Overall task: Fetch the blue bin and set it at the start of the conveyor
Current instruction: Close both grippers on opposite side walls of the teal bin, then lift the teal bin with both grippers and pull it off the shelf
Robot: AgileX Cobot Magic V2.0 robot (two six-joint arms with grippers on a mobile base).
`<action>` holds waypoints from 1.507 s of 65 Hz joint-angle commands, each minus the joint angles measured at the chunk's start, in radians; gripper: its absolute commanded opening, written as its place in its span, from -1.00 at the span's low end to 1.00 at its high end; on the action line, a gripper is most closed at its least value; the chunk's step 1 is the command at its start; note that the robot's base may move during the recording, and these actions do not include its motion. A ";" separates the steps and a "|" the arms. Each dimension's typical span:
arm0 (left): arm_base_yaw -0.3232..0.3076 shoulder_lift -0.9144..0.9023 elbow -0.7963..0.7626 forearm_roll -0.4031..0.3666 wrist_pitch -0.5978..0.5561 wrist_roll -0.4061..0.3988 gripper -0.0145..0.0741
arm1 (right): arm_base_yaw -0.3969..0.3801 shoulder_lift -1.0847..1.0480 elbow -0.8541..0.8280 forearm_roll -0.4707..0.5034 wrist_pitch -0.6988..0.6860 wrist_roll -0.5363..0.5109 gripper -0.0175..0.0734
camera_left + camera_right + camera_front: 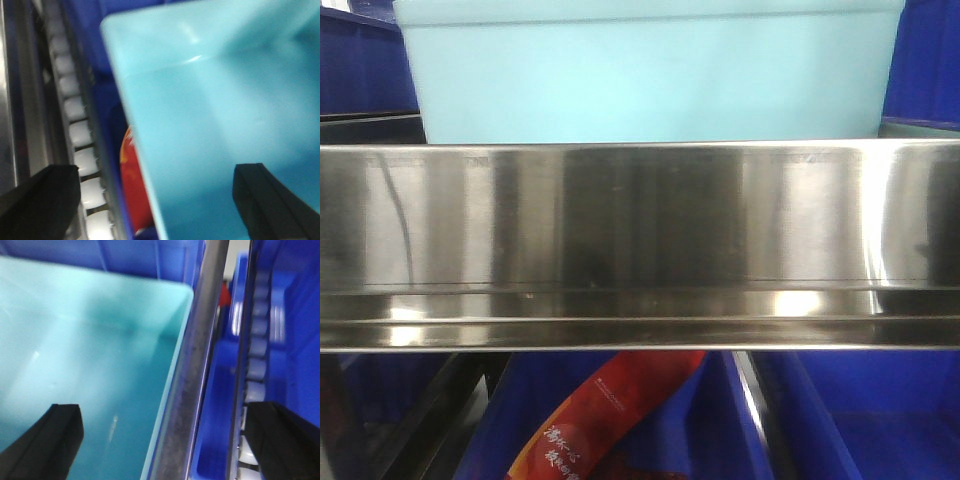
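Note:
The blue bin (650, 70) is a light turquoise tub standing on the shelf just behind a steel rail, at the top centre of the front view. In the left wrist view the blue bin (225, 100) fills the right side. My left gripper (156, 175) is open, with one finger outside the bin's left wall and the other over its inside. In the right wrist view the blue bin (75, 340) lies to the left. My right gripper (164, 412) is open and spans the bin's right wall and the bar beside it. The conveyor start is out of view.
A shiny steel shelf rail (640, 230) crosses the front view. Dark blue crates (880, 420) sit below and beside it, one holding a red packet (610, 420). White roller tracks (75, 130) (257, 345) and a steel bar (195, 365) flank the bin.

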 commanded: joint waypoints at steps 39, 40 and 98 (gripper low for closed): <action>-0.005 0.201 -0.014 0.010 -0.034 -0.020 -0.28 | 0.024 0.236 -0.016 -0.023 -0.047 0.021 -0.42; -0.005 0.201 -0.014 0.010 -0.035 -0.020 -0.36 | 0.024 0.236 -0.016 -0.026 -0.047 0.021 -0.50; -0.073 -0.131 -0.014 0.008 -0.026 -0.042 -0.92 | 0.041 -0.074 -0.016 -0.040 -0.012 0.021 -0.95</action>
